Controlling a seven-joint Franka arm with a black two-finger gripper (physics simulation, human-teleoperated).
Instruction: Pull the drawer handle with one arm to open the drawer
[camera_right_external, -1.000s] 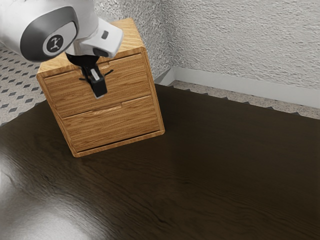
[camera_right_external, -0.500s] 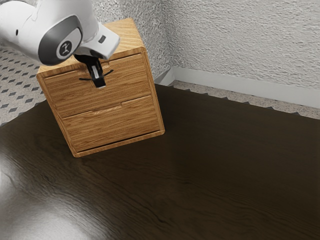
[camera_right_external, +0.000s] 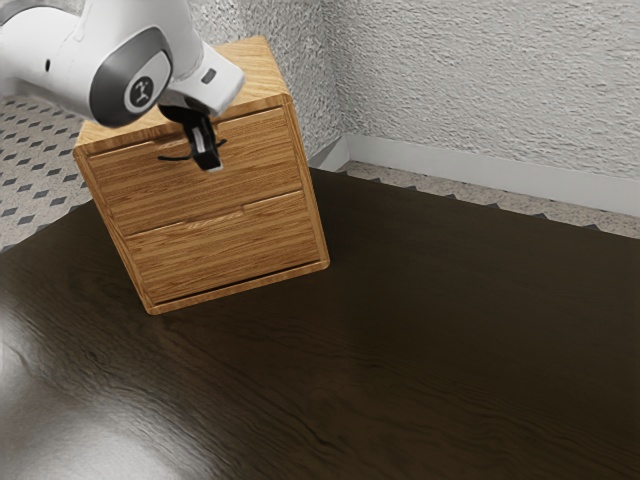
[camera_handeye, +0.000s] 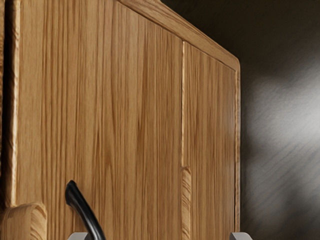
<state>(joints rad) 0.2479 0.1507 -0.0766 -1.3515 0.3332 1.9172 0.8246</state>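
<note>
Exterior view: one wooden cabinet (camera_right_external: 252, 75) on the dark bench (camera_right_external: 420, 350), near the wall corner. It has two drawers, top drawer (camera_right_external: 255, 160) and lower drawer (camera_right_external: 230, 245), both looking level with the frame. One thin black handle (camera_right_external: 172, 157) on the top drawer, long axis running sideways across the front. One gripper (camera_right_external: 207, 155), right at the handle.

Wrist view: the handle (camera_handeye: 80, 207) bows out from the wood. Two grey fingertips (camera_handeye: 240, 235) stand wide apart, so the gripper's spread and gripping nothing; the handle's just beside one tip.
</note>
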